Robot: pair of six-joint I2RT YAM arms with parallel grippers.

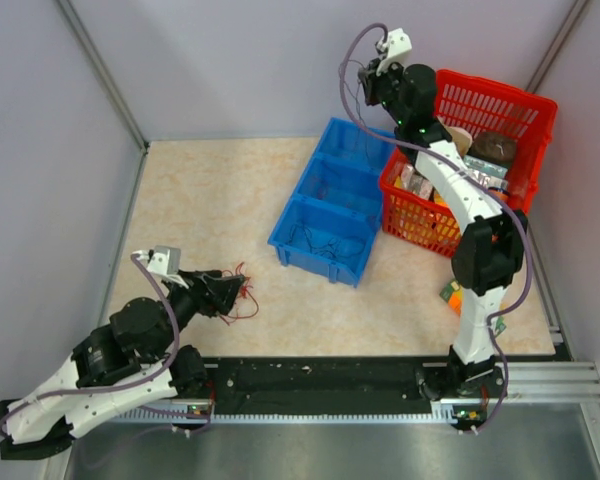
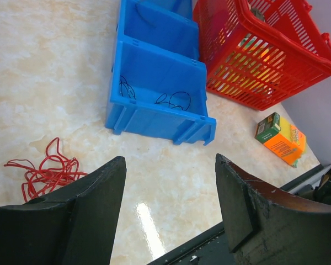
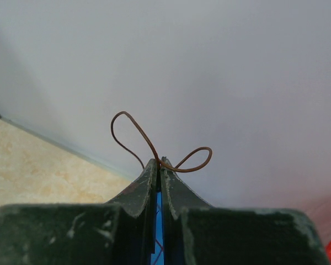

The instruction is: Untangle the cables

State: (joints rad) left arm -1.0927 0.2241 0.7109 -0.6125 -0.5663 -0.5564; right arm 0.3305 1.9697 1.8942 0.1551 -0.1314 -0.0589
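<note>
- While a brown cable (image 3: 123,113) is clamped in the right gripper (image 3: 159,163), the left gripper (image 2: 170,165) is spread wide, empty.
- The limp red cable (image 2: 47,174) — lower left — is best pinched at a loop.

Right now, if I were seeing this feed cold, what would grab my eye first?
The right gripper, held high at the far side of the table, is pinched shut on a thin brown cable that loops out past its fingertips. Beside the open left gripper, a bright red cable lies in a tangled heap on the table. A few dark cables sit in the nearest compartment of the blue bin.
</note>
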